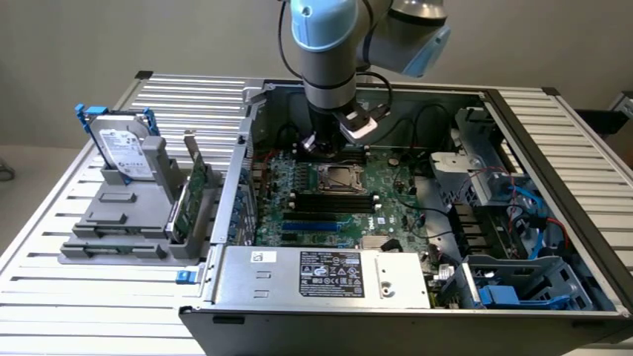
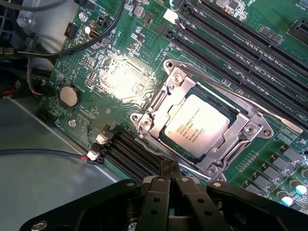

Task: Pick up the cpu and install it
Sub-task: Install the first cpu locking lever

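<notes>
Jaws closed, empty, near cpu [image 2: 195, 126] in socket [image 2: 250, 130]

The arm [image 1: 322, 67] points straight down, its end effector [image 2: 169, 167] fully closed.

cpu [image 2: 196, 126]: matt silvery metal top
socket frame [image 2: 156, 98]: shiny bare metal
motherboard [image 2: 269, 19]: glossy green board
gripper [image 2: 169, 169]: matt black
table [image 1: 99, 297]: ribbed metal

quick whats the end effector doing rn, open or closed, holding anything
End effector: closed, holding nothing; the cpu lies in its socket just beyond it.
</notes>
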`<state>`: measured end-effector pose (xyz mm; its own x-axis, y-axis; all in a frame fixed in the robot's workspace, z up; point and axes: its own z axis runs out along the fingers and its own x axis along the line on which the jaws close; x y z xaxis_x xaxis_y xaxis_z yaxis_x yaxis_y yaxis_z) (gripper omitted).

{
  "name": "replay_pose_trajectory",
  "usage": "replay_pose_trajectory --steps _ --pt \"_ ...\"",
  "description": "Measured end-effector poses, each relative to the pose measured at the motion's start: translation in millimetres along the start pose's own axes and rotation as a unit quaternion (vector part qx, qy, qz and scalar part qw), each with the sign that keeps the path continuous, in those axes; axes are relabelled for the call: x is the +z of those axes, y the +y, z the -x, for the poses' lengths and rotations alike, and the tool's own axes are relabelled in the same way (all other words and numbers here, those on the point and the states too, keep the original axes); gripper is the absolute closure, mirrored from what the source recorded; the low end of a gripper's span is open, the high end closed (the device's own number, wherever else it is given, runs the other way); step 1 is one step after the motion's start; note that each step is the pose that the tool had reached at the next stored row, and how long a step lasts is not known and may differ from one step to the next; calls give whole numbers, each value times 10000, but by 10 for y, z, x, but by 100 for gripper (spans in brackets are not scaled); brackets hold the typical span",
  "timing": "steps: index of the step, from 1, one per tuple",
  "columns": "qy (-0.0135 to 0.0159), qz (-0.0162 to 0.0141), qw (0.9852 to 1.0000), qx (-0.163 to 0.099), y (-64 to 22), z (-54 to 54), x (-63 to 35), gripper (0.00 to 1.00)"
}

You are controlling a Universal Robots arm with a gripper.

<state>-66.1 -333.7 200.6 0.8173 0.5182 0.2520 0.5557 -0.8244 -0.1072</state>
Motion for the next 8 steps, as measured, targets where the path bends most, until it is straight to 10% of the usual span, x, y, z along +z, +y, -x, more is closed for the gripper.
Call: replay_pose_trajectory --steps 8 --pt "21 53 10000 -16 1 3 18 89"
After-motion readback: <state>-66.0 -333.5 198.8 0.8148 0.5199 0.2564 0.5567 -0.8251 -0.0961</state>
